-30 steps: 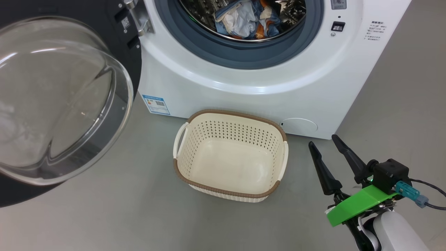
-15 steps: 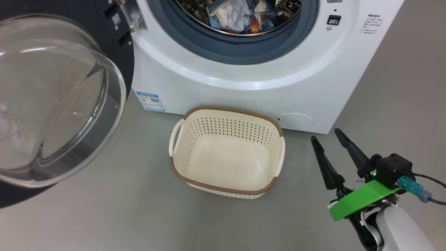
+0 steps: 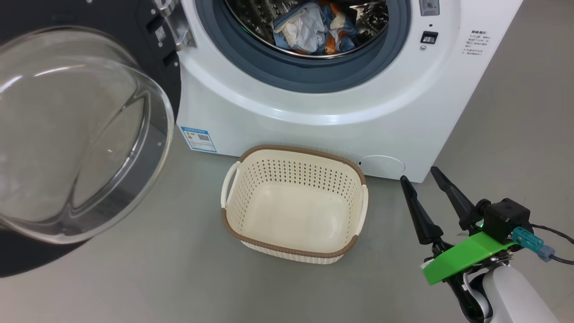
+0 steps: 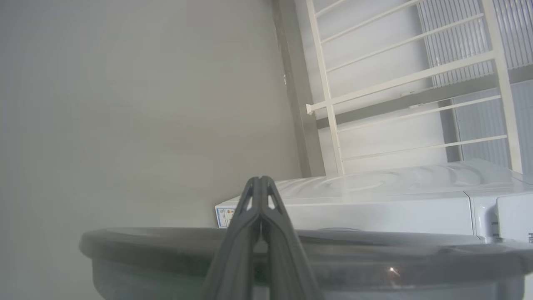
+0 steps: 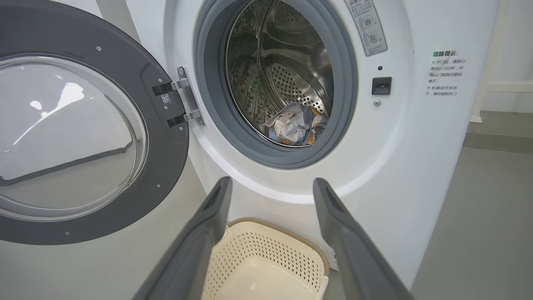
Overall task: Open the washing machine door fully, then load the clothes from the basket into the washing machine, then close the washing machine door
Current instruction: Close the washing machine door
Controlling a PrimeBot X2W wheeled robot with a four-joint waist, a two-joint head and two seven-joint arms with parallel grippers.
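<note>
The washing machine stands with its door swung wide open to the left. Blue, orange and cream clothes lie in the steel drum, low at its front in the right wrist view. The cream basket sits empty on the floor before the machine. My right gripper hovers open to the right of the basket, holding nothing, and points at the machine's front. My left gripper is shut and empty. Its fingers cross the door's dark rim; contact cannot be told.
Grey floor spreads around the basket and to the machine's right. A white railing and a pale wall stand behind the machine. The open door takes up the space at the left.
The head camera has shifted a little, sliding the whole picture. The door, basket and clothes keep their places, and the right gripper stays open in about the same spot.
</note>
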